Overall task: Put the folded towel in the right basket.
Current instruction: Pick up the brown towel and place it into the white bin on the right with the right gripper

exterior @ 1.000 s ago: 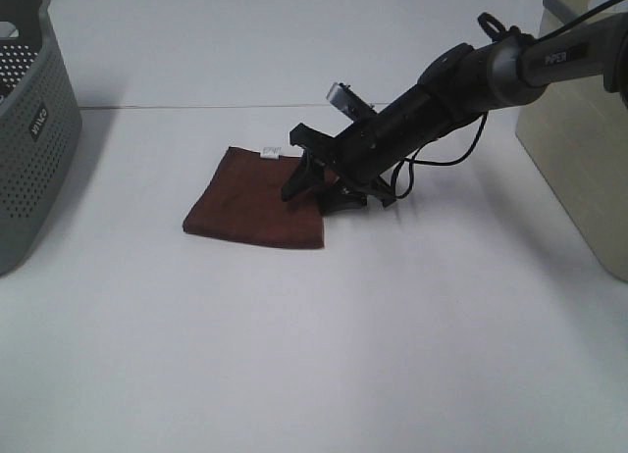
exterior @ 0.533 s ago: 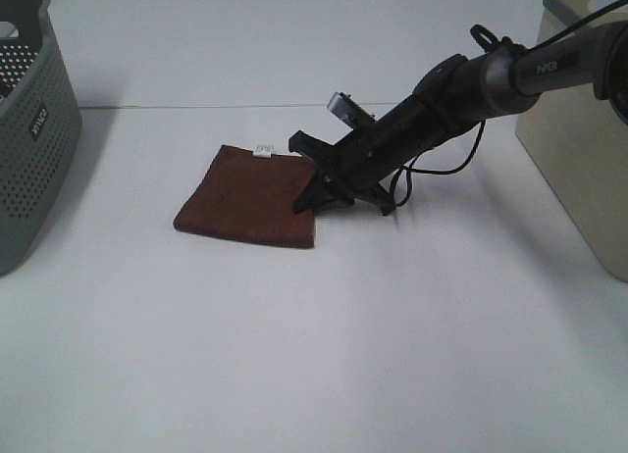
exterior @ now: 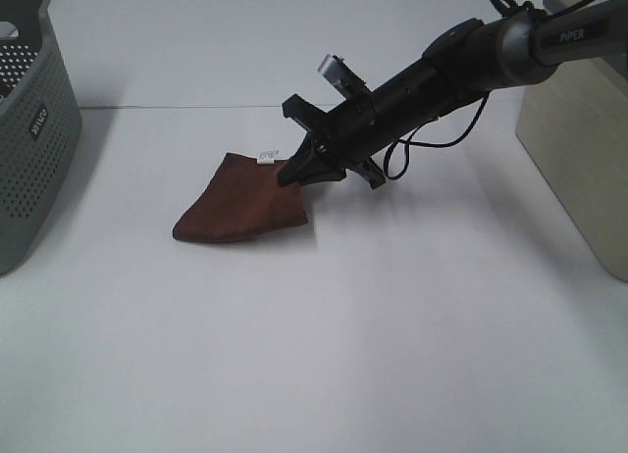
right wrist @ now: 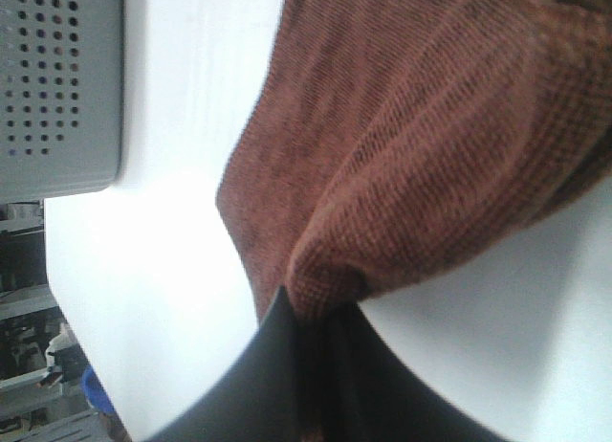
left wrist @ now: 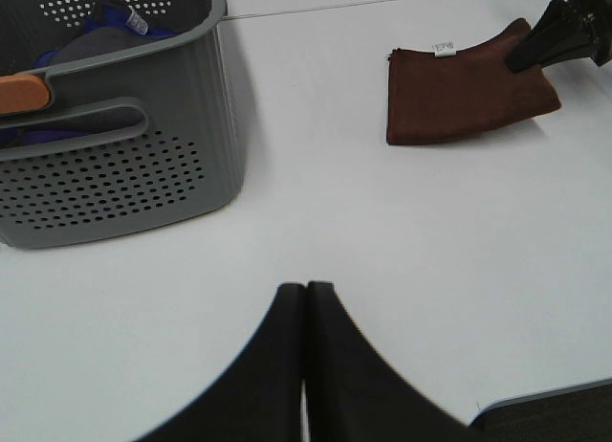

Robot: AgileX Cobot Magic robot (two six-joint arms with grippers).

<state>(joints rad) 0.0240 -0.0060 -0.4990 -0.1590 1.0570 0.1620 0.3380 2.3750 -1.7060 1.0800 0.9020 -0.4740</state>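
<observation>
Exterior high shows the right gripper [exterior: 295, 171] pinching the towel [exterior: 240, 204] by its upturned edge near frame centre; the left gripper [left wrist: 306, 295], out of that view, is clenched empty.

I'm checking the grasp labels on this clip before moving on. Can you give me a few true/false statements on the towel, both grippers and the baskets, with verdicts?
1. The right gripper is shut on one edge of the towel. True.
2. The towel lies inside the beige basket. False: it is between the two baskets, one side raised by the gripper and the other on the table.
3. The left gripper is open. False: its fingers are pressed together with nothing between them.
4. The grey basket has something in it. True: the left wrist view shows an orange item inside.
</observation>
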